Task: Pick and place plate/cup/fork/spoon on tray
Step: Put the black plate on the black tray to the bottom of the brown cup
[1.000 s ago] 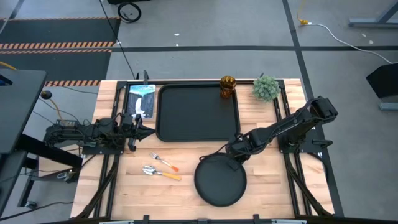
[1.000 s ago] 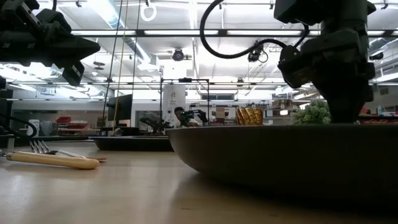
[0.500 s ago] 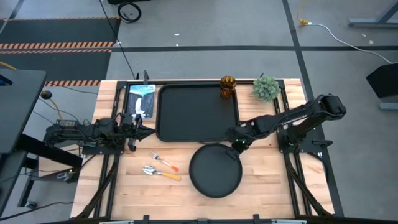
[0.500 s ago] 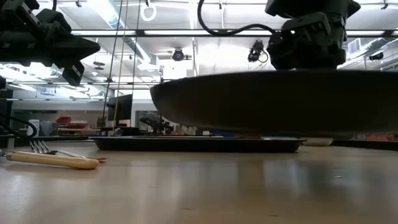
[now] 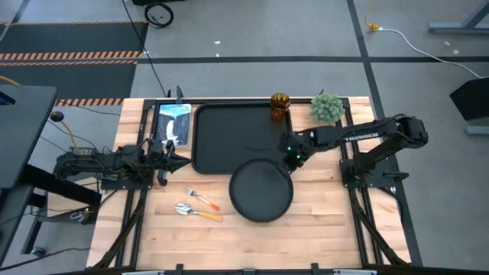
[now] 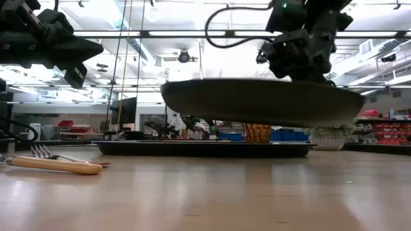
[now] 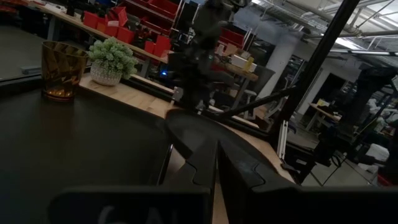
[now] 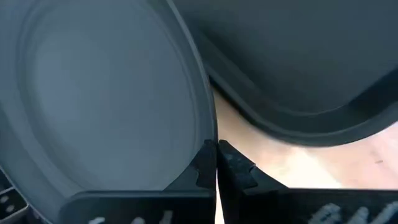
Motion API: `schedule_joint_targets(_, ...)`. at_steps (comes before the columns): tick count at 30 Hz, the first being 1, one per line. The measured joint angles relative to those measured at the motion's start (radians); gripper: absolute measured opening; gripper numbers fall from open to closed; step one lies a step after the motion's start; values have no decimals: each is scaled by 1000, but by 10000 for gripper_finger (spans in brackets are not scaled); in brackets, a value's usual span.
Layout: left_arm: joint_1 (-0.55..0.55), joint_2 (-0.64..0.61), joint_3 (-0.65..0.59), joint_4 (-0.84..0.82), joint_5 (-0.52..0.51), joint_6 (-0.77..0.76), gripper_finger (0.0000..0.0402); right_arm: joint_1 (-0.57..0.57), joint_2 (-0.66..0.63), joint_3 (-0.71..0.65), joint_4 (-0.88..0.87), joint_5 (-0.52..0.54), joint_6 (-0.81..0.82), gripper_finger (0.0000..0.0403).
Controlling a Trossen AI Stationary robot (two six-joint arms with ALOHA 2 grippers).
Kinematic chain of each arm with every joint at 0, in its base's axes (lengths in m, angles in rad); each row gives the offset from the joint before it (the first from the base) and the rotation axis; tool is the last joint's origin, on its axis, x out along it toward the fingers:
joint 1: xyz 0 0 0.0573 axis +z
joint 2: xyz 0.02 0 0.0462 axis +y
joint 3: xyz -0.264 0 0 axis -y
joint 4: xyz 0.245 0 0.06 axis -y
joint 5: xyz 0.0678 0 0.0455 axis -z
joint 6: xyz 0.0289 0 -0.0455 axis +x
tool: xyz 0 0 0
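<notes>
The round black plate [image 5: 261, 191] hangs in the air, its far part over the near right rim of the black tray [image 5: 229, 137]. My right gripper [image 5: 291, 158] is shut on the plate's far right rim. The amber cup [image 5: 280, 105] stands at the tray's far right corner. The fork [image 5: 201, 200] and the spoon [image 5: 199, 214] lie on the wood near the tray's left front. My left gripper [image 5: 182, 162] is shut and empty, beside the tray's left edge. My right gripper pinches the plate's rim [image 8: 200, 138] between its two fingers, one on the plate's inner side and one outside, at the plate's far right. The fingers come from above, slanting in from the table's right. The plate [image 6: 257, 102] is lifted clear and nearly level.
A fuzzy green plant ball [image 5: 327, 108] stands at the table's far right corner, next to the cup. A blue-white picture card [image 5: 174, 122] lies left of the tray. Bare wood [image 5: 344, 221] lies at the near right of the table.
My right gripper has risen and gone toward the table's far edge and the tray, still shut on the plate's rim. The plate has been lifted clear of the table and carried from the near right toward the tray's near rim.
</notes>
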Motion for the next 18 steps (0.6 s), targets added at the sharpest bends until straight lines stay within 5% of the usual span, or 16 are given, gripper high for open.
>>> schedule_joint_targets(18, 0, 0, 0, 0, 0, 0, 23, -424, 3, 0, -17, -81, -125, 3)
